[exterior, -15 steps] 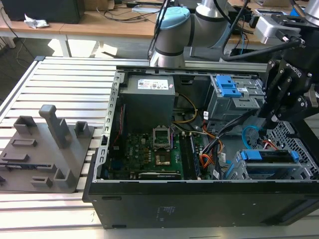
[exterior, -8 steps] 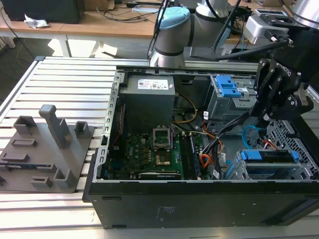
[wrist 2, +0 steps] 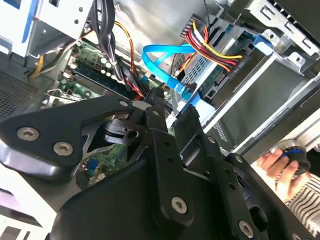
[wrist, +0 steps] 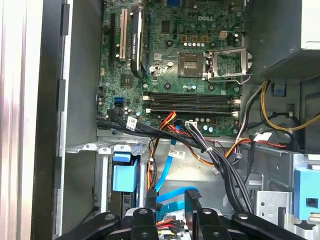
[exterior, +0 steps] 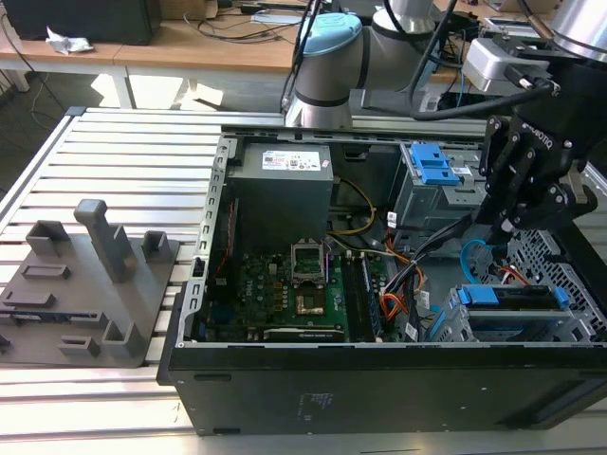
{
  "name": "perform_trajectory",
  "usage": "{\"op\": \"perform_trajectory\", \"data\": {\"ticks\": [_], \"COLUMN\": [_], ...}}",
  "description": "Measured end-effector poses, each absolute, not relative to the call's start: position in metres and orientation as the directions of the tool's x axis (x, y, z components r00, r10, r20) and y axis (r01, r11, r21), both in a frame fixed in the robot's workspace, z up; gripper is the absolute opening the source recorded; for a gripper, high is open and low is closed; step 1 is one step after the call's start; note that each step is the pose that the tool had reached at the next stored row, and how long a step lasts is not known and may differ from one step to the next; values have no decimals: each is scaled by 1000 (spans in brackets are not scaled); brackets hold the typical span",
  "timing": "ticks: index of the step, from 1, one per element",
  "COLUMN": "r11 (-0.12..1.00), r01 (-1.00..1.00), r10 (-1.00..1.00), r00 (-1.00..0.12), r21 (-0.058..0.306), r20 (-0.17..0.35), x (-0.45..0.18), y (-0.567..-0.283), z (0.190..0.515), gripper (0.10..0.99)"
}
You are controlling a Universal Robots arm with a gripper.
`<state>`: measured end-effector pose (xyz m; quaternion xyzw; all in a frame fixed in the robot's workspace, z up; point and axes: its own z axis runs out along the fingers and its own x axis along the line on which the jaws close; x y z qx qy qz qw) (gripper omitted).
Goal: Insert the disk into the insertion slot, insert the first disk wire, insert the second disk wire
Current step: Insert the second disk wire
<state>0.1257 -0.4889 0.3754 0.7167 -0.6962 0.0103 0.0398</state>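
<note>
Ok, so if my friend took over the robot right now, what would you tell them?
Gripper: down inside the computer case, at the end of the blue cable. I cannot tell whether it grips the cable.
Disk: sits in the insertion slot, at the exterior view's lower right.
Done: the disk is in. The coloured wires reach its back and look plugged in.
Left: the blue cable does not look plugged into the disk yet.

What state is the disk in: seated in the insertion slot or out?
Seated. In the exterior view the disk lies inside the insertion slot, its blue carrier between the perforated cage walls.
</note>
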Motion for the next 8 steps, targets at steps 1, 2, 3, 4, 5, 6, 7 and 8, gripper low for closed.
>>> {"op": "perform_trajectory", "data": {"ticks": [1,2,3,4,5,6,7,8], "r11": [-35,-41,-44,-47,-47,-48,-50,-52], "r01": [-998,-998,-998,-998,-998,-998,-998,-998], "r10": [-995,-994,-993,-993,-993,-993,-993,-992], "r00": [39,45,48,52,52,53,55,57], "r21": [44,44,45,46,46,47,47,48], "r20": [90,101,105,108,108,108,109,111], "x": [126,127,129,131,132,133,134,134], "y": [-489,-489,-489,-489,-489,-489,-489,-489], "z": [375,374,374,372,371,369,367,364], "gripper": [361,361,361,361,361,361,361,361]}}
